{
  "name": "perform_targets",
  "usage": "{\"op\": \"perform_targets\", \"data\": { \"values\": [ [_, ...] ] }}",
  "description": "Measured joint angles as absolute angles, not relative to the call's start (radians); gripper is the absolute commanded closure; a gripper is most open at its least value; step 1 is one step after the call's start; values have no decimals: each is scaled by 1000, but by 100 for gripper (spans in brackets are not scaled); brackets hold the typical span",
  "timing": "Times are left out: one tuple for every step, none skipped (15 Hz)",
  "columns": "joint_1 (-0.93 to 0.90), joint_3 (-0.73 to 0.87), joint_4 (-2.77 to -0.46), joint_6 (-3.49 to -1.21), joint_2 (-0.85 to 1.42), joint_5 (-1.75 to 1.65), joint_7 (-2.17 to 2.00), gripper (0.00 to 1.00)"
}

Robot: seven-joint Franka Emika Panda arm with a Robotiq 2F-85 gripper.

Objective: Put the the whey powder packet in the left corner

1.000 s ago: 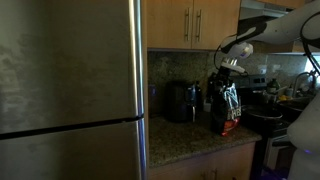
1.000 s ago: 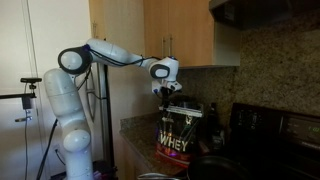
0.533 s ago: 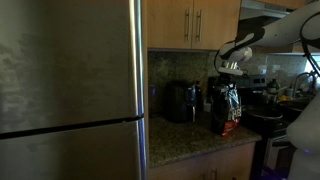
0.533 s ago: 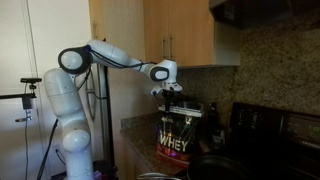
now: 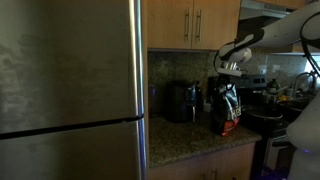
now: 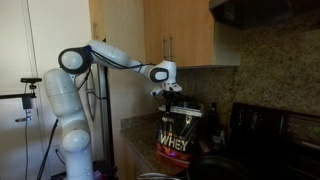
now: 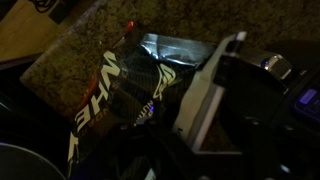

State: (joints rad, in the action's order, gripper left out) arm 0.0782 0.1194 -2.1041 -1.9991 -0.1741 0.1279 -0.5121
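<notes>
Packet (image 6: 173,138) barely shifted; jaws obscured

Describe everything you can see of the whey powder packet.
The whey powder packet is a tall, glossy, dark pouch with WHEY in pale letters and red-orange patches toward its bottom. It stands upright on the speckled granite countertop. Its crinkled, silvery top edge sits between the open fingers of the gripper directly above it.

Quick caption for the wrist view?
Wrist view: gripper finger beside the crumpled top of the whey powder packet, granite countertop beneath.
</notes>
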Motion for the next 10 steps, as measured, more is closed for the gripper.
{"op": "perform_targets", "data": {
  "values": [
    [78,119,-2104,-1999,-174,126,-512,75],
    [78,119,-2104,-1998,-174,121,-512,83],
    [78,117,-2104,-1997,-173,116,-512,90],
    [78,116,-2104,-1997,-172,112,-511,97],
    [78,114,-2104,-1996,-170,111,-510,100],
    [78,112,-2102,-1989,-165,111,-503,100],
    [78,112,-2097,-1974,-157,112,-493,100],
    [78,113,-2087,-1950,-143,125,-468,100],
    [78,115,-2073,-1927,-125,151,-425,100],
    [78,118,-2057,-1911,-106,180,-376,100]
  ]
}}
